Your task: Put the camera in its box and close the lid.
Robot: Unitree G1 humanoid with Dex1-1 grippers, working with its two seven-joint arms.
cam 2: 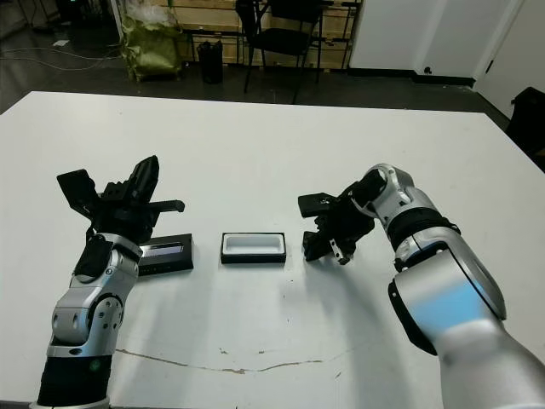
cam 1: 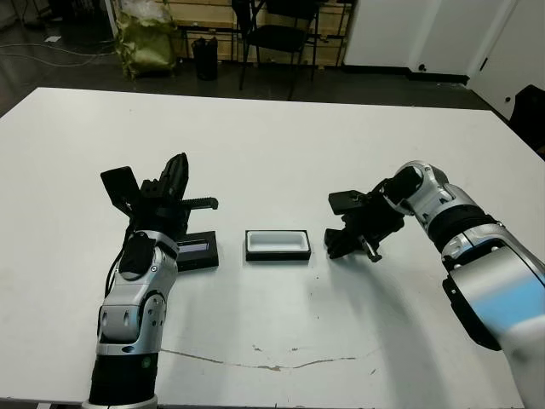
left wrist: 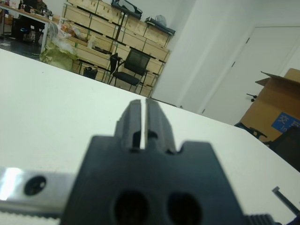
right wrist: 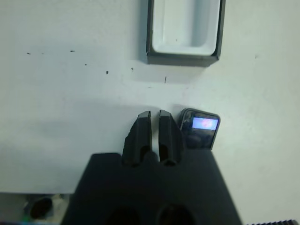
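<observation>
The box [cam 1: 278, 245], a shallow black tray with a white lining, lies open in the middle of the table. The flat black lid [cam 1: 196, 250] with its pale strip lies to its left, partly under my left arm. My left gripper [cam 1: 179, 168] is raised above the lid, shut and empty, pointing away over the table. Right of the box, my right gripper [right wrist: 154, 115] sits low at the table, shut, with nothing between its fingers. The camera [right wrist: 200, 130], its pale screen up, lies on the table right beside those fingers, largely hidden under the gripper body.
A thin crack line [cam 1: 272, 362] runs across the white table near its front edge. Beyond the far edge stand a black chair [cam 1: 285, 34], a yellow-green bag [cam 1: 146, 38] and wooden crates.
</observation>
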